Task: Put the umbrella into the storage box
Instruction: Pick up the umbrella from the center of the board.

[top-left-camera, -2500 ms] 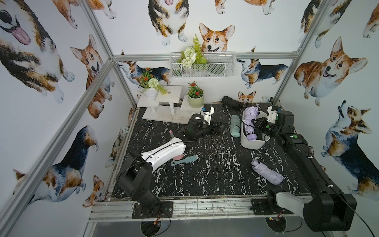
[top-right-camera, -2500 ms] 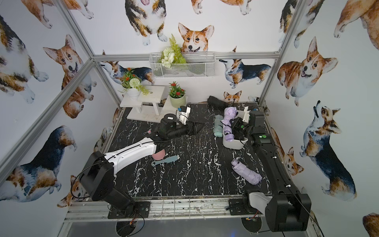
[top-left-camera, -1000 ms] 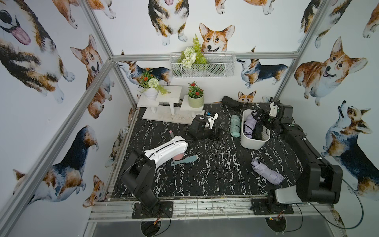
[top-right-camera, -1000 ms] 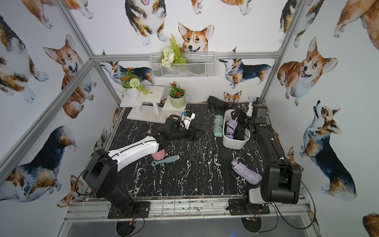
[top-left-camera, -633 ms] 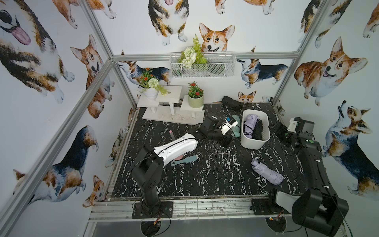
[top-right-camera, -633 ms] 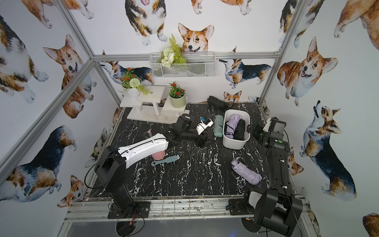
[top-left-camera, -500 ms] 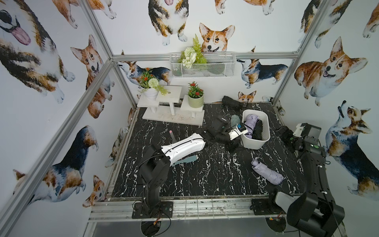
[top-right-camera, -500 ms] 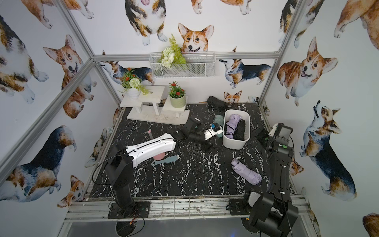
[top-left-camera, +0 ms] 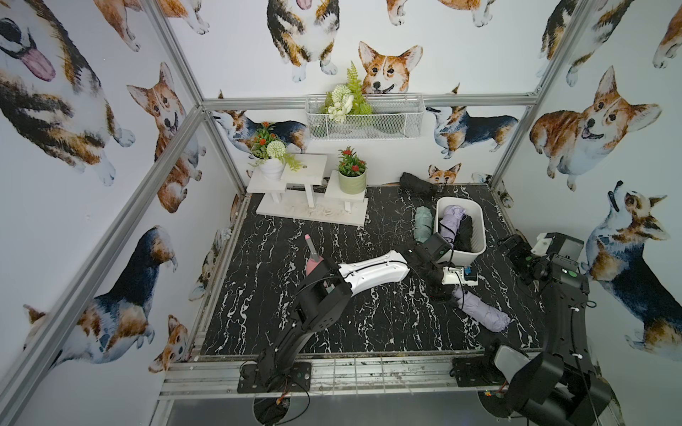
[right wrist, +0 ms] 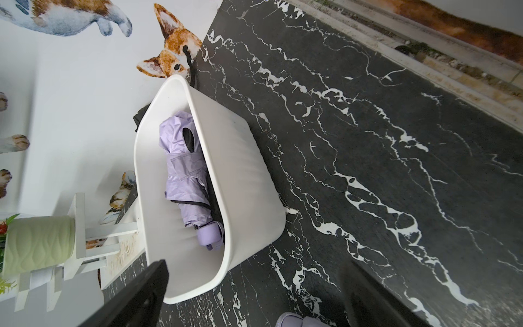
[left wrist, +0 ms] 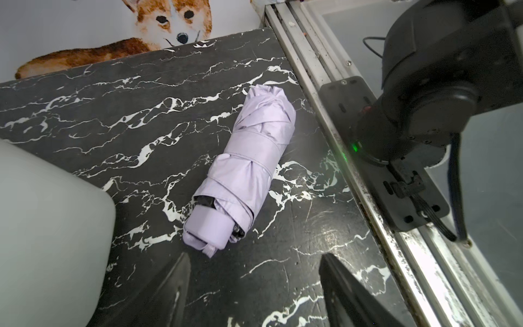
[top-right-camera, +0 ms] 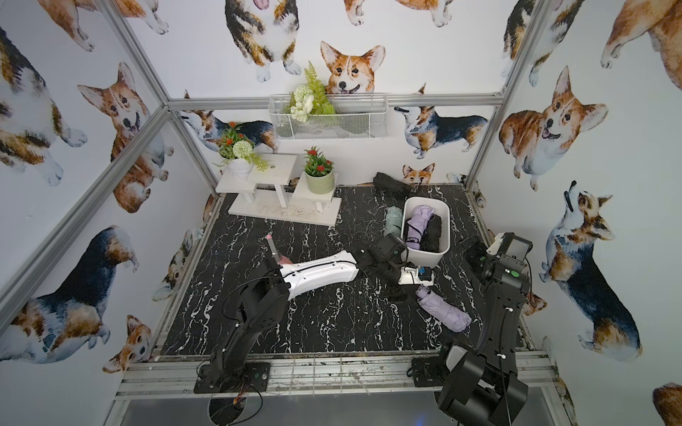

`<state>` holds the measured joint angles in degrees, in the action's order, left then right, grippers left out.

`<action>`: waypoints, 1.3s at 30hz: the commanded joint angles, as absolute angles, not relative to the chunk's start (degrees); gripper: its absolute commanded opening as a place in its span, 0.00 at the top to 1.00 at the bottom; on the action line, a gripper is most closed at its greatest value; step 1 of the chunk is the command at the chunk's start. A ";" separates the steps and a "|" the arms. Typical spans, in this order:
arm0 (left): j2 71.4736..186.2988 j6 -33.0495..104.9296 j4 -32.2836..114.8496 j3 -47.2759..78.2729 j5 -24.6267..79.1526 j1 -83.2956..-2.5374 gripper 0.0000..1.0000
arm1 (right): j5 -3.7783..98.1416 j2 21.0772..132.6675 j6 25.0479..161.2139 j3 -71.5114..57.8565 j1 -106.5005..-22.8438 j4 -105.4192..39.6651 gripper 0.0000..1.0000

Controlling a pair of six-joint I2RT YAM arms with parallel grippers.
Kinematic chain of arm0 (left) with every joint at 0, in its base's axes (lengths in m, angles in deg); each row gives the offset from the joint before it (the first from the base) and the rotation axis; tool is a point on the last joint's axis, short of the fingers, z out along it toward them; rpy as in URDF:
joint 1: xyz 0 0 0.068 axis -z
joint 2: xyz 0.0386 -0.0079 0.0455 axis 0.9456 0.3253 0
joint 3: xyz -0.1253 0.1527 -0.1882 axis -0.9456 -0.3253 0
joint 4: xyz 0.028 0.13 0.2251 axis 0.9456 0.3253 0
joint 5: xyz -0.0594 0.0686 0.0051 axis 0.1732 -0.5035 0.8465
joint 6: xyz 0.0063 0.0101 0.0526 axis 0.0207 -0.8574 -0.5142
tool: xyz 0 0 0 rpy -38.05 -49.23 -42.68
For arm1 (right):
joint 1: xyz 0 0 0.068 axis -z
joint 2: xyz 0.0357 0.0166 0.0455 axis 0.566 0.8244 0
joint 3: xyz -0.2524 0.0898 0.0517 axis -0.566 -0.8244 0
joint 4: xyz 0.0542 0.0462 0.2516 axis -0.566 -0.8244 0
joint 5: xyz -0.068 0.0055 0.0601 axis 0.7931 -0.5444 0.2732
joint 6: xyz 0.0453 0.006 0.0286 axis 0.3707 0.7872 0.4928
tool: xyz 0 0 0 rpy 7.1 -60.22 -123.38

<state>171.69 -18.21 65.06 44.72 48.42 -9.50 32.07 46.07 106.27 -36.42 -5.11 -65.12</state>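
Black-fingered and spread wide, the left hand hangs low over the black, white-veined marble-patterned desk with nothing between its fingers. Just ahead of it lies the folded lilac umbrella, strapped shut, with its handle end and wrist loop turned towards the hand. The fingertips stop short of the umbrella and do not touch it. In both top views this umbrella lies flat near the front right corner of the desk, outside the plain white plastic storage box and apart from it. The box stands further back, just behind the left wrist. Inside the box a second lilac umbrella lies lengthwise beside a folded black umbrella. A folded sage-green umbrella lies on the desk against the box's outer left wall, and another black umbrella rests at the foot of the back wall. The right hand is near the desk's right edge, apart from the box. Its fingers are also fully spread and hold nothing. At the back left stands a white stepped stand with two potted plants.
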 commanded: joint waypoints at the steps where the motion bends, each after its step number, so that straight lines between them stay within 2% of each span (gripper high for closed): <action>1: 174.04 -20.17 61.53 46.41 48.82 -8.71 0.22 | 30.24 46.43 107.08 -36.82 -4.94 -64.01 0.01; 17: 186.20 -19.54 58.30 55.87 48.92 -7.31 0.22 | 26.07 48.80 107.91 -37.97 -4.90 -60.82 0.01; 24: 189.64 -18.32 59.23 58.60 49.64 -7.26 0.28 | 24.52 48.85 108.50 -37.61 -4.85 -60.39 0.01; 28: 189.94 -17.97 59.74 58.67 49.92 -7.20 0.43 | 23.96 47.94 109.03 -37.36 -4.86 -60.33 0.01; 34: 189.01 -17.63 60.94 57.06 51.26 -7.27 0.74 | 23.46 47.85 109.80 -37.85 -4.91 -59.64 0.01; 39: 184.71 -14.82 58.79 51.73 55.29 -7.96 0.86 | 22.88 48.23 110.19 -38.75 -4.85 -58.92 0.01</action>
<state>186.51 -17.14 57.19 53.83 51.63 -7.51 24.05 48.17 109.37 -38.41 -4.84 -61.07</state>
